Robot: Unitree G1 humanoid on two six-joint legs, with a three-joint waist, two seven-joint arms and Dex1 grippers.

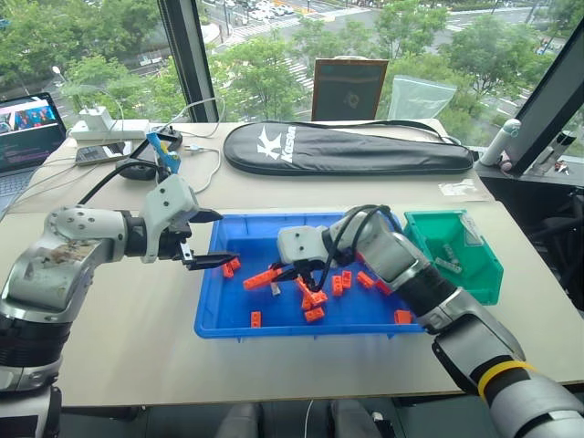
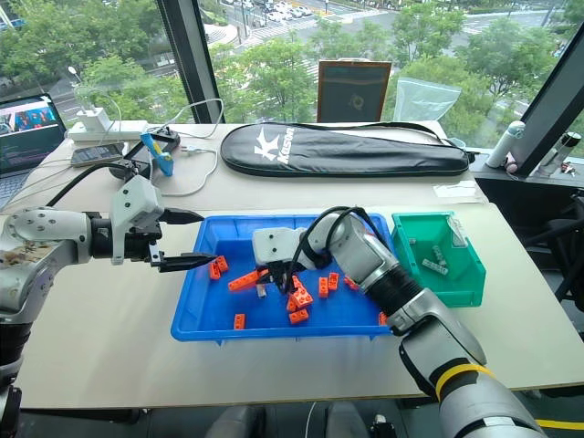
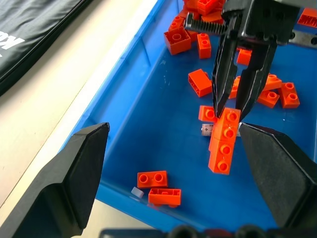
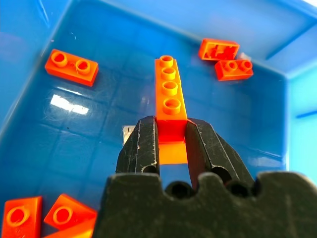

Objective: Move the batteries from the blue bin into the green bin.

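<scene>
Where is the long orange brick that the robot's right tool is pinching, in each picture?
Left eye view: the long orange brick lies mid blue bin, at the right tool.
Right eye view: same spot.
Left wrist view: under the right tool's tips.
Right wrist view: clamped between its own fingers.
Shared landmark: the battery beside it.

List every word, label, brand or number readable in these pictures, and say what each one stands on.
"Kason", white letters with a white "K" logo beside them, on the black racket bag at the back of the table.
Laptop screen: shows a picture, any text too small to read.
Dark framed board at the window: a small mark, unreadable.
Battery in the blue bin: tiny marks near its end, too small to read.
</scene>
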